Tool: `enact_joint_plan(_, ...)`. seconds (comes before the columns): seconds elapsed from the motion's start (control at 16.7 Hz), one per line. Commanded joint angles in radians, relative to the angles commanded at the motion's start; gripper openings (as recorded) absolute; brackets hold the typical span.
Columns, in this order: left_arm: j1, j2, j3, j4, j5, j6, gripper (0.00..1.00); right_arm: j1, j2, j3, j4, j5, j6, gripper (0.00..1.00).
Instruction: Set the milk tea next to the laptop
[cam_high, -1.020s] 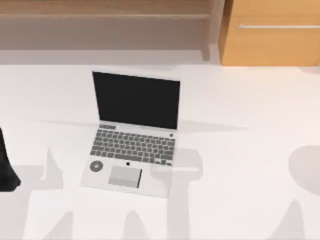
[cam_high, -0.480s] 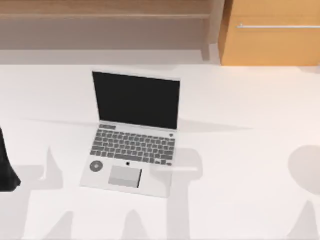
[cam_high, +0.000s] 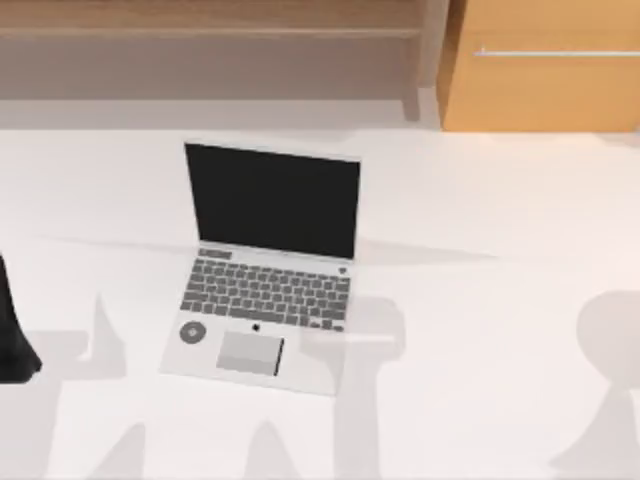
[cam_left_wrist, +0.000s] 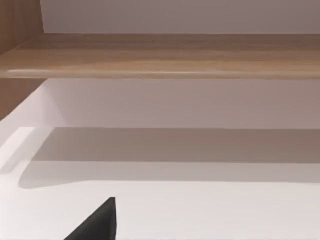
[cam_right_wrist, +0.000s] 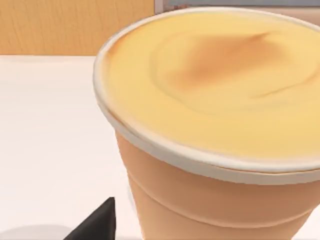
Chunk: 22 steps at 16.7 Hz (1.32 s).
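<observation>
The milk tea (cam_right_wrist: 210, 100) stands very close in the right wrist view, a pale orange cup with a creamy yellow top and a white rim. One dark fingertip (cam_right_wrist: 97, 222) of my right gripper sits just beside the cup's wall, with a thin gap between them; the gripper is open. The laptop (cam_high: 265, 270) stands open on the white table left of centre, with its black screen up, grey keys and a round sticker. My left arm (cam_high: 12, 335) is parked at the table's left edge, and its open gripper's fingertip (cam_left_wrist: 97, 222) hangs over bare table.
A wooden shelf (cam_high: 210, 30) runs along the back, and an orange-brown cabinet (cam_high: 545, 65) stands at the back right. Grey arm shadows fall on the table (cam_high: 480, 200) in front of the laptop and at the right edge.
The laptop and the left arm have stayed put. The shadow at the table's right edge has shifted, its lower spike joining the round patch.
</observation>
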Motion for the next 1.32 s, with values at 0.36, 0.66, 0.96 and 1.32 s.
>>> enact_joint_plan(0.36,0.0,0.0,0.0,0.0,0.0,0.0,1.0,0.12,0.433,0.049,0.393,0.118,0.05,1.0)
enact_joint_plan(0.66,0.0,0.0,0.0,0.0,0.0,0.0,1.0,0.193,0.616,0.069,0.57,0.19,0.076,1.0)
enact_joint_plan(0.96,0.0,0.0,0.0,0.0,0.0,0.0,1.0,0.195,0.621,0.07,0.575,0.192,0.077,1.0)
enact_joint_plan(1.32,0.0,0.0,0.0,0.0,0.0,0.0,1.0,0.195,0.621,0.07,0.575,0.192,0.077,0.55)
